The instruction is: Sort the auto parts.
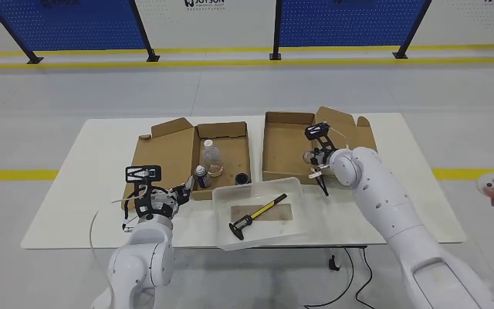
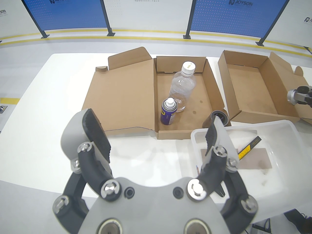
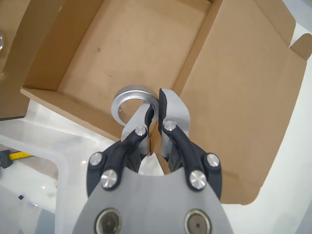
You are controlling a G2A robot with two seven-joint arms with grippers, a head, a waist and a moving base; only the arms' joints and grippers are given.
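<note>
My right gripper (image 3: 155, 108) is shut on the rim of a silver metal ring (image 3: 132, 98), held above the near edge of the right cardboard box (image 3: 136, 47); the gripper (image 1: 319, 158) sits over that box (image 1: 287, 147). My left gripper (image 2: 156, 132) is open with nothing between its fingers, above bare table near the left box (image 2: 185, 108), which holds a clear bottle (image 2: 183, 83) and a blue spray can (image 2: 167, 111). A dark cylinder (image 2: 217, 120) stands at that box's corner. A yellow-and-black caliper (image 1: 256, 215) lies in the clear tray (image 1: 231, 197).
The left box's lid (image 1: 166, 147) lies flat toward the table's left. The right box's flap (image 1: 356, 131) spreads to the right. The clear tray takes up the table's front middle. Bare white table (image 1: 77, 193) lies at the far left.
</note>
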